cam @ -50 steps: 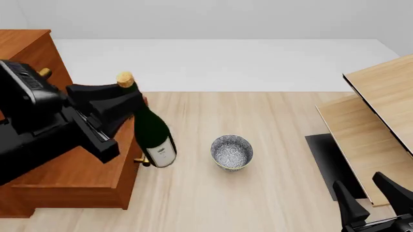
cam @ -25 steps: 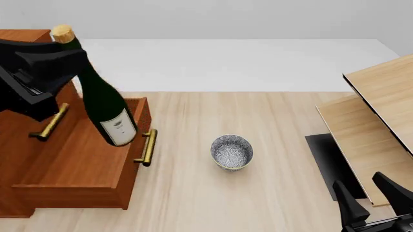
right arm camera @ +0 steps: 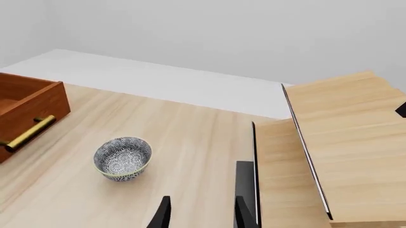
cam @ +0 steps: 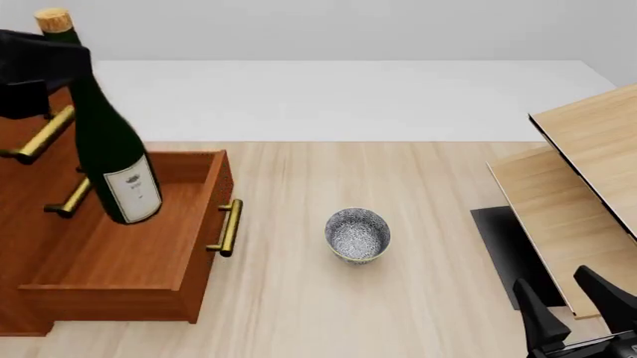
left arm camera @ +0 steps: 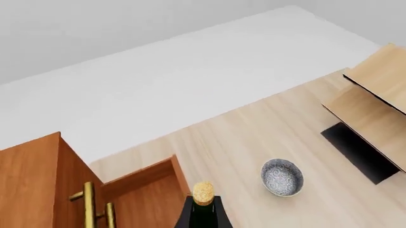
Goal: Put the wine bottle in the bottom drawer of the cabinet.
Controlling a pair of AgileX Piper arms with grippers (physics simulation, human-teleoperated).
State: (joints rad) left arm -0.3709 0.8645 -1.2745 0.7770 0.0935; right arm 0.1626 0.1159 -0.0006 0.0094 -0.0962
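Holding wine bottle (cam: 107, 153) by neck, left fingers (cam: 40, 63) clenched, tilted above open bottom drawer (cam: 119, 246) at worktop's left edge | we'd lower slow, base first, clear of drawer front | right fingers (cam: 577, 309) released, idle near-right corner

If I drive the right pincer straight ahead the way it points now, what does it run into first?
Judging from its wrist view, the right pincer is aimed down at bare table, between the speckled bowl and the pale slanted furniture. It would probably meet the tabletop first, missing both, though depth is hard to judge.
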